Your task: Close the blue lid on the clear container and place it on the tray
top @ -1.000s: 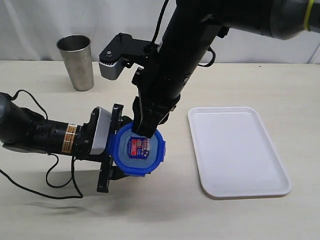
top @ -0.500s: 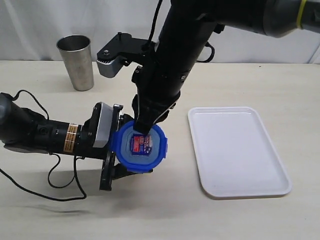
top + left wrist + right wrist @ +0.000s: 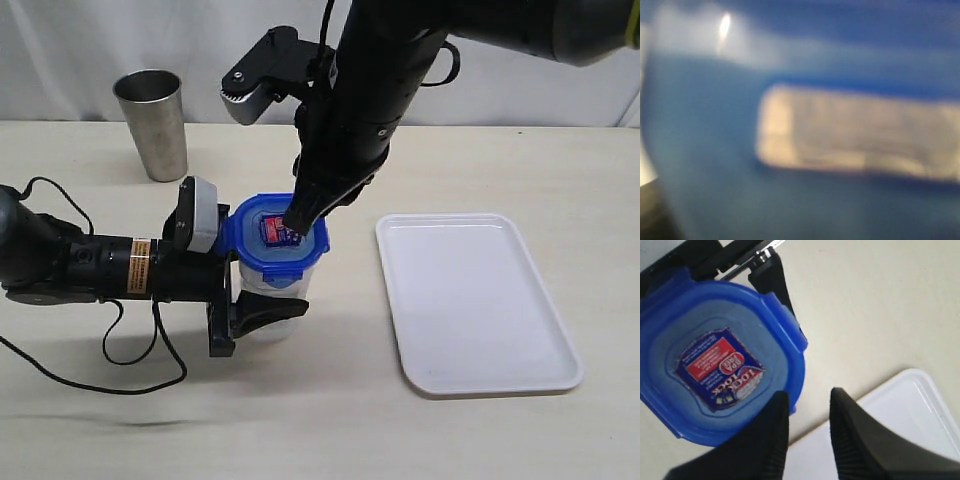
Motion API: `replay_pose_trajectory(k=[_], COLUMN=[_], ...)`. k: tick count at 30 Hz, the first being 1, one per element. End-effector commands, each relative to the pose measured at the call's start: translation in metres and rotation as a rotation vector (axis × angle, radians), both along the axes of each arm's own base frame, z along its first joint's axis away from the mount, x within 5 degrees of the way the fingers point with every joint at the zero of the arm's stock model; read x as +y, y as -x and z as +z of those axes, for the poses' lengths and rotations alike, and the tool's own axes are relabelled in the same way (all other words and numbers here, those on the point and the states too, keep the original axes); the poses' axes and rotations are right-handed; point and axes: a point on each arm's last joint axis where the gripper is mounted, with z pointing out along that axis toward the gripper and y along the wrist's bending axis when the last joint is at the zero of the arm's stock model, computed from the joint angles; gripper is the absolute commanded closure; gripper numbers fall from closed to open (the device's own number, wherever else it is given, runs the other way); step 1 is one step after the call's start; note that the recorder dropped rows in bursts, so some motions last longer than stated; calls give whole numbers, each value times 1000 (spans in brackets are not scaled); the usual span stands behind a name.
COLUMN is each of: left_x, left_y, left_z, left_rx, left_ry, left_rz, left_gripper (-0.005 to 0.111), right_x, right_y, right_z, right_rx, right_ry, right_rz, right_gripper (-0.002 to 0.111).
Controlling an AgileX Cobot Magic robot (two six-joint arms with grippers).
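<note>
Container raised upright, clamped in left pincer; lid beneath right pincer, jaws slightly apart, empty. Closing judged nearly done; tray next.

A pale beige table is seen. A steel tumbler is stood upright at the far left. A white tray is laid flat on the right. A clear container is set upright near the middle, apart from the tray; contact with the surface cannot be confirmed. A black cable is looped at the near left.
</note>
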Motion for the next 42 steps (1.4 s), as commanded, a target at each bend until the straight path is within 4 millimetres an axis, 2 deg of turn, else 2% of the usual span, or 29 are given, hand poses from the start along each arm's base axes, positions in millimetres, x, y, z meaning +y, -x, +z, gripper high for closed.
replay_pose_trajectory(k=[1,8,13,17,23,27,31,33,35,38,42], left_x=[1,1,1,3,6,7,9,10,10,10,10], left_y=[-1,-1,-1,-5,-10,-11,-14,-15,-15,-15,-14], left_z=[4,6,8,2,-3,-4,-7,-7,-7,-7,-7], left_rx=[29,42,43,51,85,88,97,100,100,100,98], left_ry=[36,45,45,-18,-72,-80,-116,-119,-119,-119,-123], left_rz=[22,27,29,83,150,167,208,220,220,220,211], left_gripper=[107,107,107,107,107,107,107,107,107,107,107], right_x=[-1,-12,-15,-14,-25,-30,-19,-8,3,20,35], right_y=[-1,-2,-4,-6,-22,-28,-20,-14,-9,-2,-4], right_z=[-13,-42,-43,-42,-18,17,43,47,44,29,11], right_rx=[22,9,-21,-38,-67,-103,-30,23,39,57,-21], right_ry=[-11,104,128,107,31,-105,-255,-302,-294,-242,-156], right_rz=[-71,-110,-135,-141,-298,-431,-454,-441,-419,-414,-421], right_gripper=[81,81,81,81,81,80,71,68,69,69,69])
